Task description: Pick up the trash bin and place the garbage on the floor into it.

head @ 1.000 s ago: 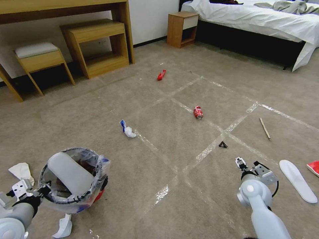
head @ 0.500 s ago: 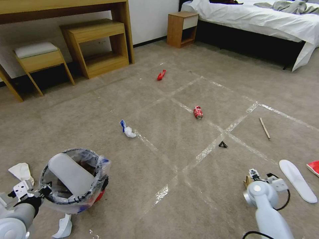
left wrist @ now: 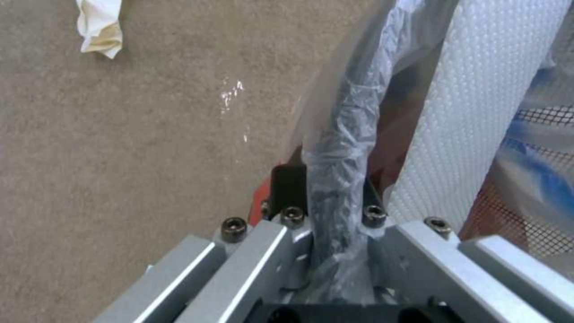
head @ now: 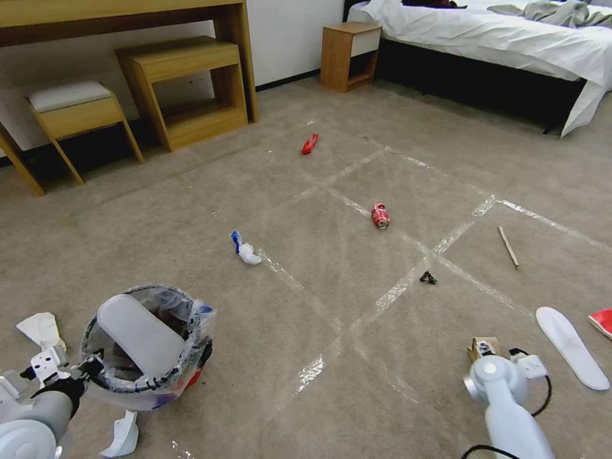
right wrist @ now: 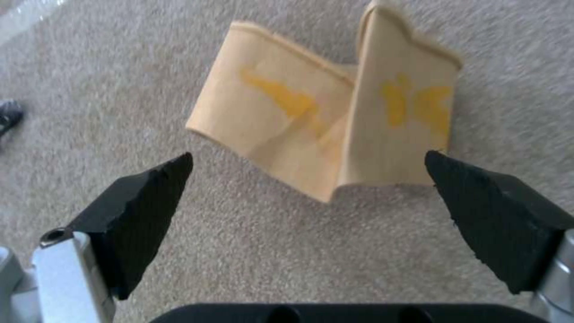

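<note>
The trash bin (head: 150, 347) is held at its dark rim by our left gripper (left wrist: 326, 197), whose fingers are clenched on the rim and the clear liner; whether the bin is off the floor (head: 319, 287) we cannot tell. A white slipper sole (head: 140, 335) already stands inside it, just beyond the fingers. Our right gripper (right wrist: 308, 197) hangs low over the small cardboard box (right wrist: 329, 121), fingers released and spread wide, with the flattened box lying on the carpet between and slightly ahead of the fingertips, not yet touched. We judge the task partly done: the bin is secured and at least one item is collected. Left on the floor, well apart from either set of fingers, are the red can (head: 380, 215), the white-and-blue wad (head: 245, 248), a red wrapper (head: 310, 143), the thin stick (head: 508, 245) and a second slipper sole (head: 570, 347). White scraps (head: 41, 328) lie near the left fingers.
</note>
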